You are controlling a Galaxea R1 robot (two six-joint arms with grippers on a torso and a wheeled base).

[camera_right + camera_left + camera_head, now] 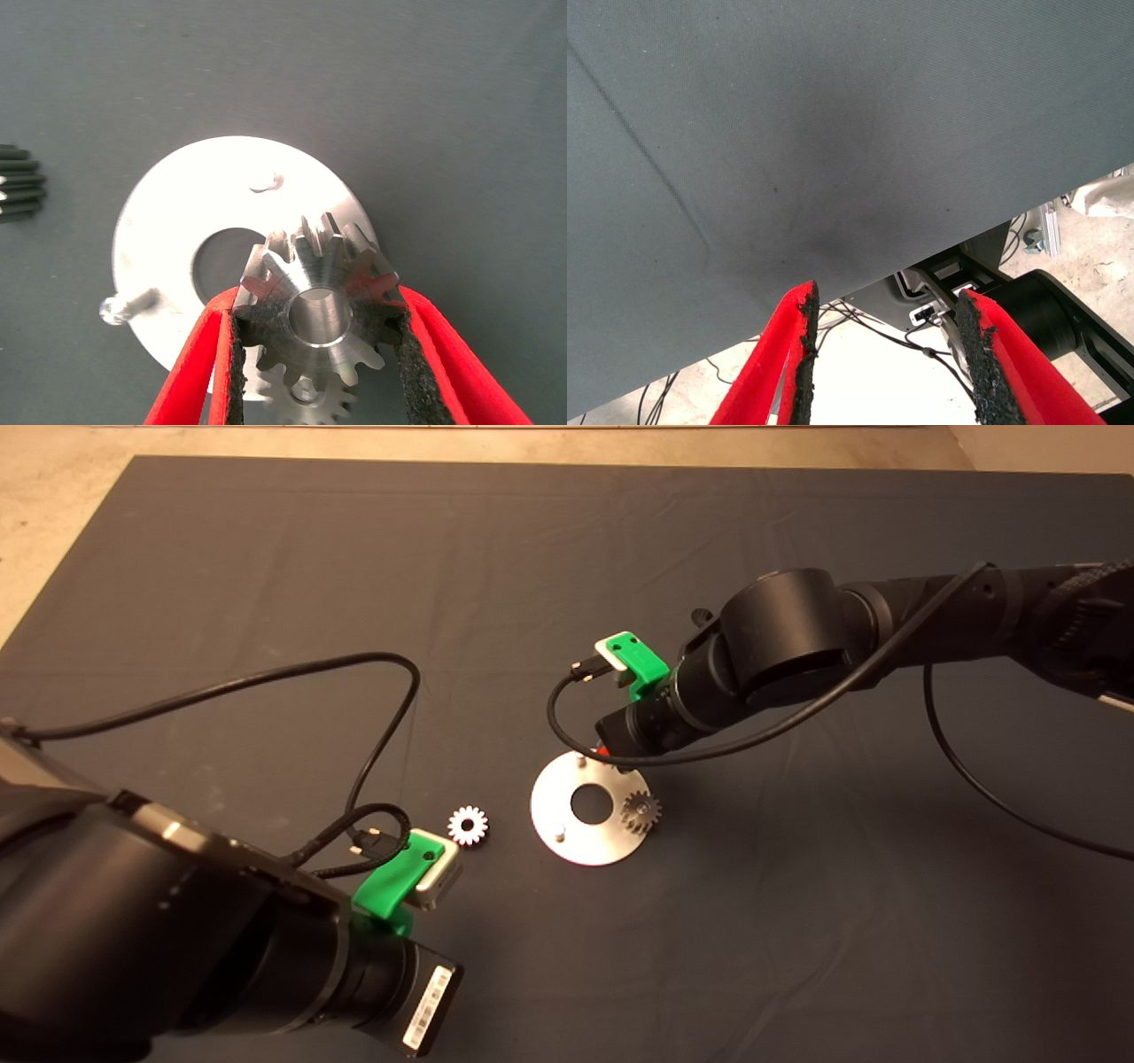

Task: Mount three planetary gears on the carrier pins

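The worktop is covered by a dark mat, and both black arms reach in over it. The left claw hangs near the mat's front edge with its red fingers apart and nothing between them; floor and cables show beyond the edge. The right claw sits over the far rim of the shiny disc, clamped on a grey gear held tilted above the disc. In the right wrist view another gear shows just beneath the held one. From above, a dark gear sits at the disc's right rim, though whether it rests on a pin is unclear. Two carrier pins stand bare. The bright silver gear lies on the mat just left of the disc, apart from it.
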